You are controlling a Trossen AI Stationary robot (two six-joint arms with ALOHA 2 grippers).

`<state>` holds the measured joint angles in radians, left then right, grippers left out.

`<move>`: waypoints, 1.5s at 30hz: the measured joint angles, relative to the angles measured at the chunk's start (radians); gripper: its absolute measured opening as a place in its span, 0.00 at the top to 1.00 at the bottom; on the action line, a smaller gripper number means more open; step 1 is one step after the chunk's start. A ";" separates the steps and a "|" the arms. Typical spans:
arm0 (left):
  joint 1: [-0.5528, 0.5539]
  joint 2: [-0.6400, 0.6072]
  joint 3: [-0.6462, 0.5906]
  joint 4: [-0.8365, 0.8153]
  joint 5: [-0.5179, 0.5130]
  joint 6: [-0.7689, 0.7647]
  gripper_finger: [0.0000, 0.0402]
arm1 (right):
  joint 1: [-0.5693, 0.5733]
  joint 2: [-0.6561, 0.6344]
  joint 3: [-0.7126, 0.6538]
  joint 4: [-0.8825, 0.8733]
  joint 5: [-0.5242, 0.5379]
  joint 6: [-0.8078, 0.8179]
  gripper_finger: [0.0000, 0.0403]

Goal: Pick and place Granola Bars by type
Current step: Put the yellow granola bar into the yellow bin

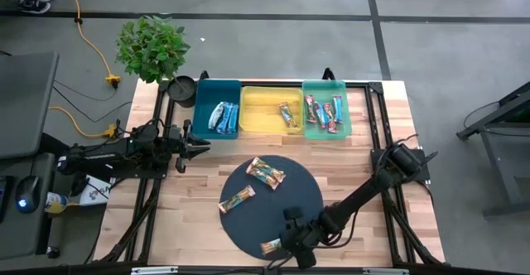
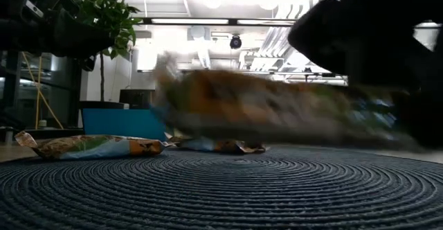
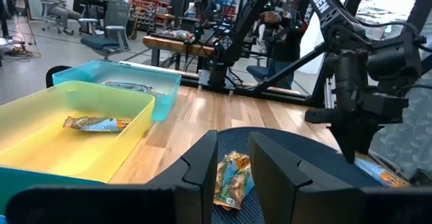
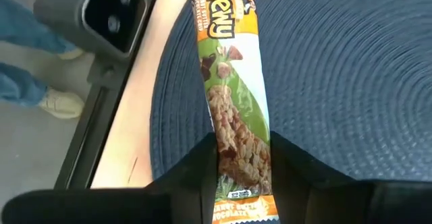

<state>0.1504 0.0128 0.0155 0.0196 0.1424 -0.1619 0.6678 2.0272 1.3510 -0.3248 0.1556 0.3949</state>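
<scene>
Right gripper (image 4: 243, 173) clamps the granola bar (image 4: 233, 96) near one end at the mat's (image 1: 248, 225) near edge: light, crinkly, slippery wrapper.

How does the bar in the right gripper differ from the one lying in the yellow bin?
The bar in the right gripper sits between the right gripper fingers over the dark round mat; the bar in the yellow bin lies loose, untouched. The gripped one is at the table's near edge, the binned one at the far side. Both have tan-orange wrappers.

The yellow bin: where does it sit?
High view: the yellow bin sits at the table's far edge, middle of three, between the teal bin and green bin.
</scene>
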 joint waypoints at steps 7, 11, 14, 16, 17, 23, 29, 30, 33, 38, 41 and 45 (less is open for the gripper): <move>0.000 0.000 0.000 0.000 -0.002 0.000 0.79 | -0.017 -0.046 0.000 0.052 0.025 -0.014 0.77; 0.000 0.000 0.000 0.000 -0.003 0.000 0.79 | -0.035 -0.095 0.000 0.115 0.036 -0.021 0.77; 0.000 0.000 0.000 0.000 -0.004 0.000 0.79 | -0.053 -0.140 0.000 0.161 0.037 -0.035 0.77; 0.000 0.000 0.000 0.000 -0.004 0.000 0.79 | -0.063 -0.175 0.000 0.193 0.041 -0.058 0.77; 0.000 0.000 0.000 0.000 -0.004 0.000 0.79 | -0.068 -0.194 0.000 0.207 0.047 -0.066 0.77; 0.000 0.000 0.000 0.000 -0.007 0.000 0.79 | -0.103 -0.313 0.001 0.279 0.105 -0.149 0.77; 0.000 0.000 0.000 0.000 -0.007 0.000 0.79 | -0.140 -0.445 0.002 0.335 0.182 -0.254 0.77; 0.000 0.000 0.000 0.000 -0.007 0.000 0.79 | -0.148 -0.467 0.002 0.352 0.193 -0.273 0.77; 0.000 0.000 0.000 0.000 -0.007 0.000 0.79 | -0.163 -0.530 0.002 0.372 0.226 -0.322 0.77; 0.000 0.000 0.000 0.000 -0.006 0.000 0.79 | -0.178 -0.609 0.003 0.384 0.287 -0.403 0.78; 0.000 0.000 0.000 0.000 -0.006 0.000 0.79 | -0.183 -0.629 0.003 0.382 0.326 -0.445 0.77; 0.000 0.000 0.000 0.000 -0.006 0.000 0.79 | -0.206 -0.630 0.003 0.389 0.398 -0.467 0.78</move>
<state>0.1502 0.0127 0.0157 0.0193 0.1364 -0.1618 0.4616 1.3974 1.3537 0.0647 0.5532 -0.0721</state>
